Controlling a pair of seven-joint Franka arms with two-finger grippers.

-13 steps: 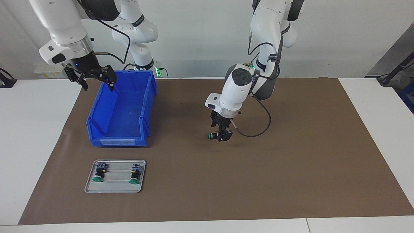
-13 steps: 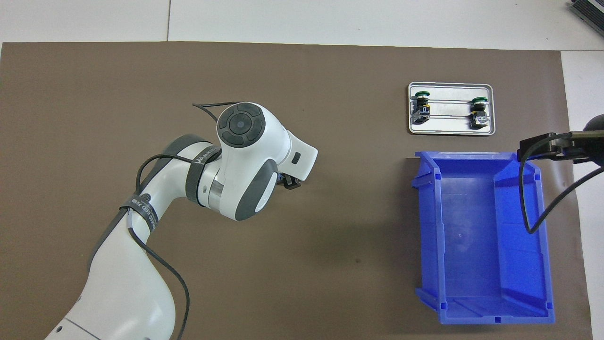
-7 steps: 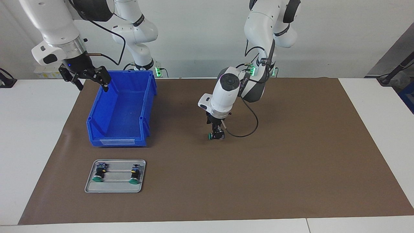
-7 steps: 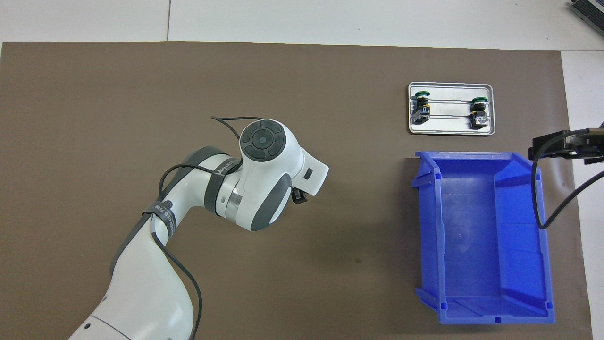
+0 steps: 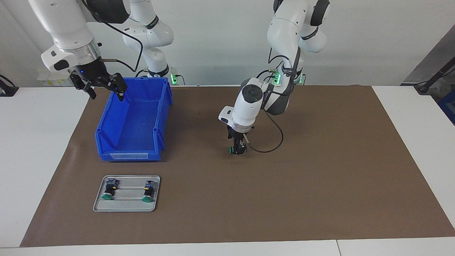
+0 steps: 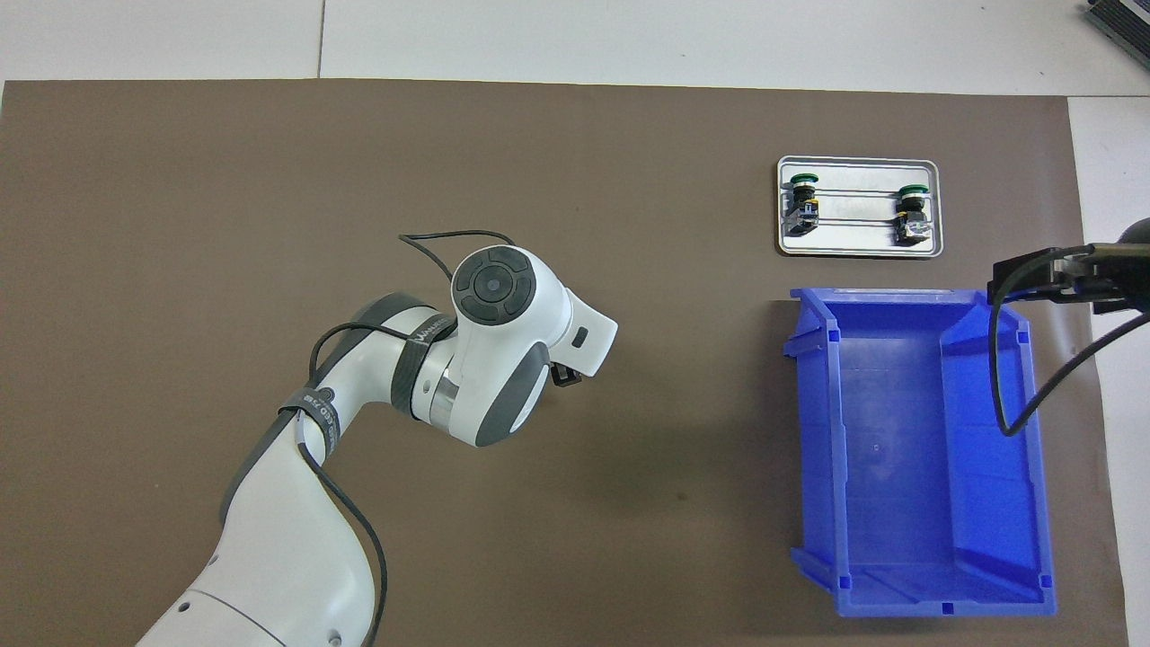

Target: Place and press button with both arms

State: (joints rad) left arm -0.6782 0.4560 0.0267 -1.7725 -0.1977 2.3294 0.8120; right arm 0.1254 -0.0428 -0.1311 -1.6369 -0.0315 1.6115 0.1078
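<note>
My left gripper point(image 5: 239, 149) hangs low over the middle of the brown mat, shut on the button point(image 5: 231, 150). The button lies sideways, with its green cap pointing toward the right arm's end of the table. I cannot tell whether it touches the mat. In the overhead view the wrist hides the button, and only a black tip of the left gripper point(image 6: 563, 377) shows. My right gripper point(image 5: 107, 93) is open and empty, up in the air over the rim of the blue bin point(image 5: 129, 155). It also shows in the overhead view point(image 6: 1013, 280).
The blue bin point(image 6: 1033, 449) stands open-topped toward the right arm's end of the table. A grey tray point(image 5: 97, 206) lies farther from the robots than the bin and holds two twin green-capped buttons point(image 5: 107, 192) point(image 5: 147, 194). The tray also shows in the overhead view point(image 6: 858, 163).
My left gripper has come down and shifted a little toward the robots' side of the table with the button, and its wrist has turned more upright. My right gripper swung outward from the bin, then came back.
</note>
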